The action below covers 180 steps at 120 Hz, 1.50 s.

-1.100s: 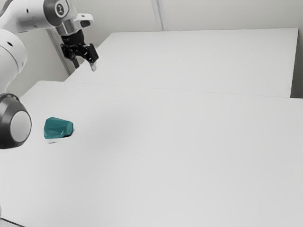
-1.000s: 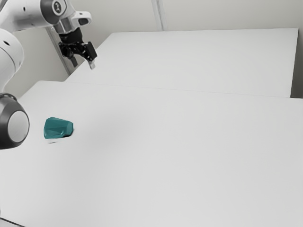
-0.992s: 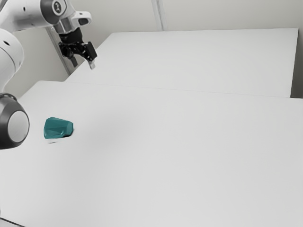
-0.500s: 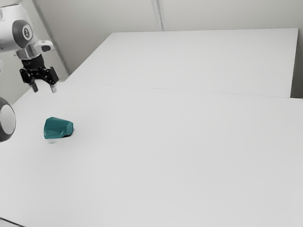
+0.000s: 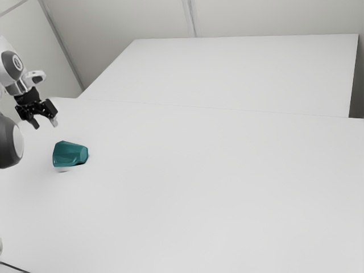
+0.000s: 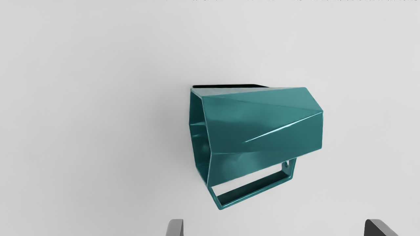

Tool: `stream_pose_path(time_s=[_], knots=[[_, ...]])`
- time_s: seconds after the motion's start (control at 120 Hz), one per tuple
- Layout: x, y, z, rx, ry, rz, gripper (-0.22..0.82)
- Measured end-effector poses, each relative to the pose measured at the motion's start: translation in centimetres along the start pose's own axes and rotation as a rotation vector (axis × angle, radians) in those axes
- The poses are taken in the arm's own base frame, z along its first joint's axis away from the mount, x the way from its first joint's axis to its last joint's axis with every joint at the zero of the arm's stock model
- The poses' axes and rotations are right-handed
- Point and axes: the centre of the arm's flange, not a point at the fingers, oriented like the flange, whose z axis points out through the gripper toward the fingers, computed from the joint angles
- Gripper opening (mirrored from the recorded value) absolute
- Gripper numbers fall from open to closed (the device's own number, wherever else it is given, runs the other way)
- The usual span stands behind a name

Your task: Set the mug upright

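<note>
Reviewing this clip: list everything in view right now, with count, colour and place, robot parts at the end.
Mug: one, teal, on its side on the table, towards the exterior view's left.
Mug handle: one, teal, on the mug's side nearer the fingers.
Table: one, white, under the mug.
Flat surface: one, white, beyond the table.
Walls: pale grey, count unclear, behind the surfaces.
Thin line: one, dark, exterior view's lower left corner; nature unclear.
Arm: one, white and dark grey, exterior view's left edge.
Tool: one, black, open, above the table, clear of the mug.
Fingers: two, grey-tipped, apart, at the wrist view's bottom edge.
</note>
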Motion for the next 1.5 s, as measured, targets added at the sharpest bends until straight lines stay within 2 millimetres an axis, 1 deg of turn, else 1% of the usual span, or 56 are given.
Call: stream_pose_path(time_s=[0.158,0.25,0.475,0.683,0.833,1.125,1.5], knots=[[-0.2,-2.3,2.0,-0.028,0.01,0.014,0.6],[-0.6,-3.6,2.6,-0.05,0.026,0.018,0.6],[-1.1,-5.5,4.0,-0.112,0.068,0.047,0.6],[-1.3,-6.4,5.4,-0.151,0.084,0.085,0.6],[-1.7,-6.8,6.8,-0.187,0.091,0.1,0.6],[-2.5,-7.9,8.4,-0.255,0.12,0.105,0.6],[-2.0,-7.7,10.4,-0.349,0.169,0.13,0.6]])
